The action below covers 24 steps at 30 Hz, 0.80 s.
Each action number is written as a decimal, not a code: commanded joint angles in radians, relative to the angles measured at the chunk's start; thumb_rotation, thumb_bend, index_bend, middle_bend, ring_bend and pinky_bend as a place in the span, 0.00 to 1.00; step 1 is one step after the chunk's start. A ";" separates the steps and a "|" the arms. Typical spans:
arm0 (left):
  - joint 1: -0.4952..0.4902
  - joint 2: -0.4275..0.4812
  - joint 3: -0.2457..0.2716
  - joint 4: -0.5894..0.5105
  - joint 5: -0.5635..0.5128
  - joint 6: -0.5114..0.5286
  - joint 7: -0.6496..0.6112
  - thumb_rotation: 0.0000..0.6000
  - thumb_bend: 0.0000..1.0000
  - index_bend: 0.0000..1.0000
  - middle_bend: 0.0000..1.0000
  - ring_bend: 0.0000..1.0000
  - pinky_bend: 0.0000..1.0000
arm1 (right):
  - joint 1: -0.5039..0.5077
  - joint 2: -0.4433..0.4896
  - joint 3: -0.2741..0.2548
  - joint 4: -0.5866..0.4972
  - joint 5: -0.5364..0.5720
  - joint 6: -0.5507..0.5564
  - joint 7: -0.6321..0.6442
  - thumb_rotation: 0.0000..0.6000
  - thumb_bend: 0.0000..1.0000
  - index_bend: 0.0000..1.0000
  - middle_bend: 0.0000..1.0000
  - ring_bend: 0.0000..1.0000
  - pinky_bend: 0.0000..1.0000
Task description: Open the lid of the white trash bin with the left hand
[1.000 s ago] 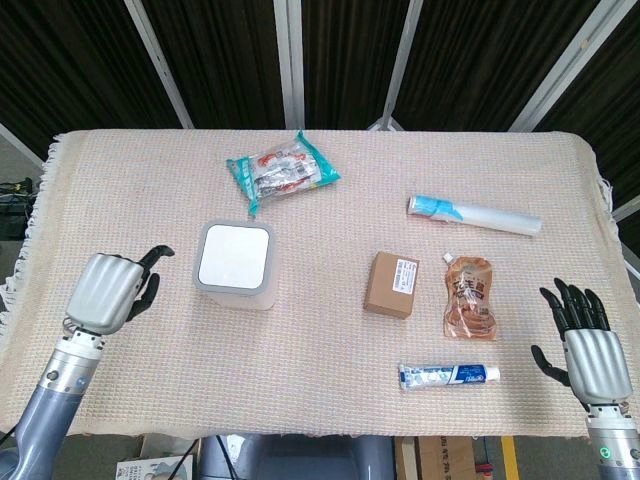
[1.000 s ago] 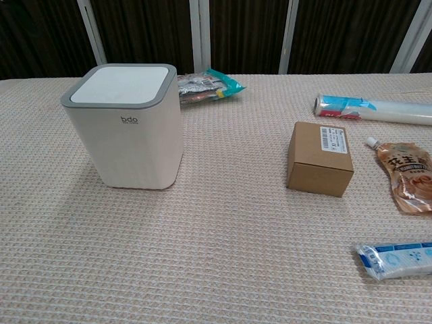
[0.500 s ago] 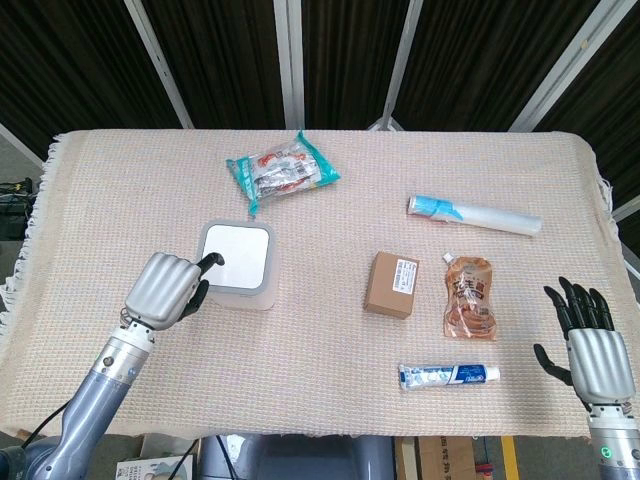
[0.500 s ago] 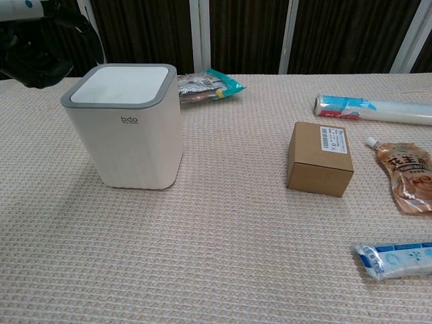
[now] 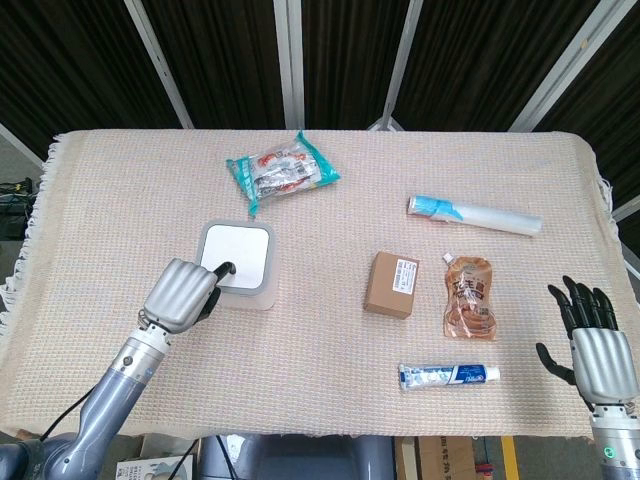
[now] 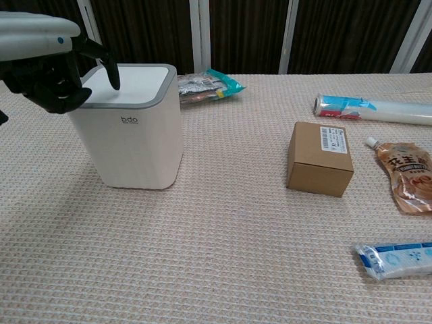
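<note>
The white trash bin [image 5: 238,263] [image 6: 129,133] with a grey-rimmed lid stands upright at the table's left; its lid [image 6: 135,84] lies flat and closed. My left hand [image 5: 183,291] [image 6: 50,65] hangs at the bin's near left corner, fingers curled in, one black fingertip [image 6: 112,77] stretched down onto the lid's front left part. It holds nothing. My right hand [image 5: 592,340] hovers with fingers spread at the table's right front edge, far from the bin; the chest view does not show it.
A brown cardboard box [image 5: 391,284] [image 6: 320,158] sits mid-table. To its right lie an orange pouch [image 5: 469,295], a toothpaste tube [image 5: 449,375] and a plastic-wrap roll [image 5: 472,213]. A teal snack bag [image 5: 281,172] lies behind the bin.
My left hand has moved right from the table's left edge to the bin, and its extended fingertip now sits over the lid. The lid stays closed. My right hand has stayed almost where it was.
</note>
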 commanded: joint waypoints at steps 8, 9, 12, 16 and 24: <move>-0.026 0.013 0.053 0.001 -0.044 -0.017 0.045 1.00 0.76 0.34 0.93 0.89 0.82 | -0.002 0.007 0.001 -0.007 -0.004 0.005 0.011 1.00 0.30 0.12 0.01 0.03 0.02; -0.029 0.015 0.056 0.003 -0.046 -0.018 0.048 1.00 0.76 0.34 0.93 0.89 0.82 | -0.002 0.007 0.000 -0.008 -0.005 0.007 0.011 1.00 0.30 0.12 0.01 0.03 0.02; -0.036 0.016 0.064 0.008 -0.051 -0.015 0.055 1.00 0.76 0.34 0.93 0.89 0.82 | -0.005 0.008 -0.001 -0.012 -0.009 0.012 0.010 1.00 0.30 0.12 0.01 0.03 0.02; -0.040 0.014 0.062 -0.001 -0.030 0.003 0.047 1.00 0.76 0.34 0.93 0.88 0.82 | -0.005 0.008 0.000 -0.014 -0.006 0.010 0.008 1.00 0.30 0.12 0.01 0.03 0.02; -0.003 0.000 0.033 -0.020 0.204 0.151 -0.043 1.00 0.69 0.35 0.81 0.79 0.81 | -0.005 0.008 0.003 -0.010 -0.009 0.014 0.012 1.00 0.30 0.12 0.01 0.03 0.02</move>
